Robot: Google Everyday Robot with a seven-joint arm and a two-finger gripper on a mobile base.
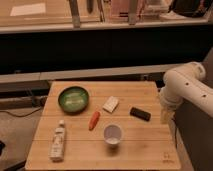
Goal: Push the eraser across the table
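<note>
The eraser (140, 114) is a small flat black oblong block lying on the right half of the bamboo-coloured table (140, 150), to the right of a white block. My white arm comes in from the right. The gripper (165, 116) hangs at the table's right edge, a short way right of the eraser and apart from it.
A green bowl (74, 98) sits at the back left. A white rectangular block (110, 104), an orange carrot (94, 120) and a white cup (113, 134) lie mid-table. A white bottle (58, 141) lies at the front left. A dark shelf runs behind the table.
</note>
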